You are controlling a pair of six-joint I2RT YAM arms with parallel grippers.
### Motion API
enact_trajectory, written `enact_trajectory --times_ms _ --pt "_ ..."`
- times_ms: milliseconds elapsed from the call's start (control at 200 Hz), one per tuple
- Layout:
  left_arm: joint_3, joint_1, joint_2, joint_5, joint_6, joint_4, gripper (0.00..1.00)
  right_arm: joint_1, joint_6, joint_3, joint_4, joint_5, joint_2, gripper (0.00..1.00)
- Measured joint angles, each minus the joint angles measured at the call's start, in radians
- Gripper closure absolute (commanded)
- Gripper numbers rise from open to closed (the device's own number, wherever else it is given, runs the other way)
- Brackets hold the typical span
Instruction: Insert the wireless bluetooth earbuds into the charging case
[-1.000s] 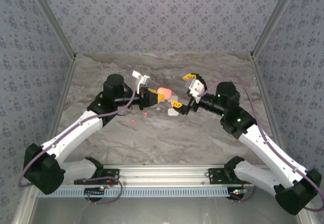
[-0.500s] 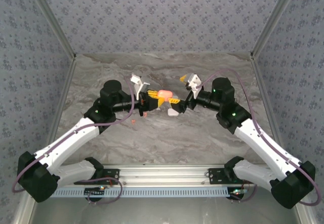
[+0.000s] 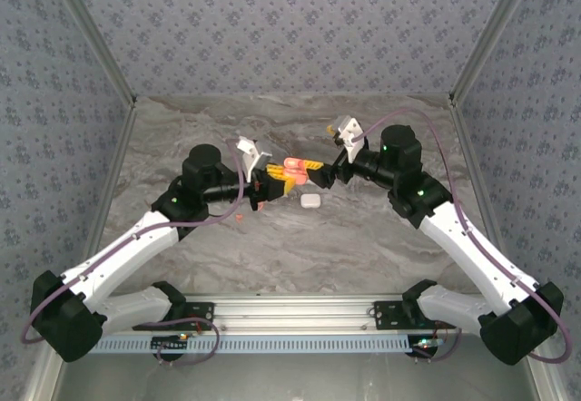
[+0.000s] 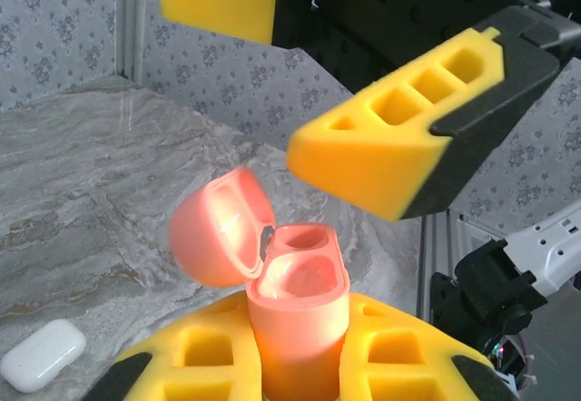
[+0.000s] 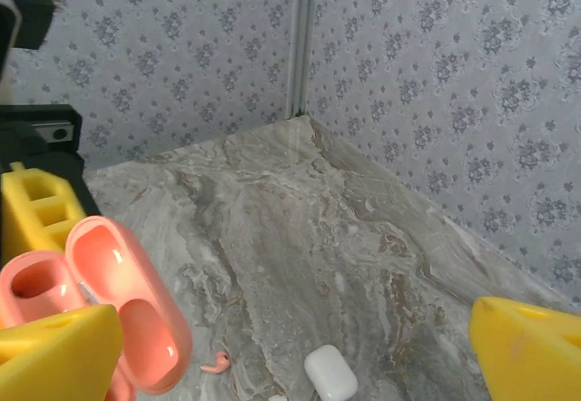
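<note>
My left gripper (image 3: 290, 174) is shut on a coral-pink charging case (image 3: 293, 163), held above the table with its lid swung open. In the left wrist view the case (image 4: 295, 315) stands upright between my yellow pads (image 4: 204, 356), and its two wells look empty. My right gripper (image 3: 315, 171) is open right beside the case; its fingers (image 4: 399, 147) hang just above the case mouth. In the right wrist view the open lid (image 5: 127, 315) sits by my left pad (image 5: 54, 356). Two coral earbuds lie on the marble below, also seen as coral specks (image 3: 238, 217).
A closed white case (image 3: 310, 200) lies on the marble table (image 3: 363, 238) under the two grippers, and is also seen in the wrist views (image 4: 41, 356) (image 5: 329, 372). Patterned walls (image 3: 290, 29) enclose the table on three sides.
My right gripper has shifted a little beside the coral case, staying open. The left arm shifted slightly, still holding the case.
</note>
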Motion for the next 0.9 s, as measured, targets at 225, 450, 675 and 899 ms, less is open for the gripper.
enact_trajectory --times_ms 225,450,675,899 --pt "0.000 -0.005 -0.002 -0.024 0.016 -0.016 1.00 -0.024 0.019 0.002 -0.021 -0.003 -0.008 0.00" --pt "-0.016 -0.005 -0.066 -0.231 0.047 -0.069 1.00 -0.090 0.124 -0.002 -0.022 -0.008 -0.063 0.00" --pt "-0.022 -0.005 -0.145 -0.456 0.076 -0.174 1.00 -0.093 0.252 -0.030 -0.029 -0.066 0.074 0.23" --pt "-0.022 -0.005 -0.219 -0.615 0.103 -0.326 1.00 0.059 0.357 -0.010 -0.095 0.006 0.340 0.38"
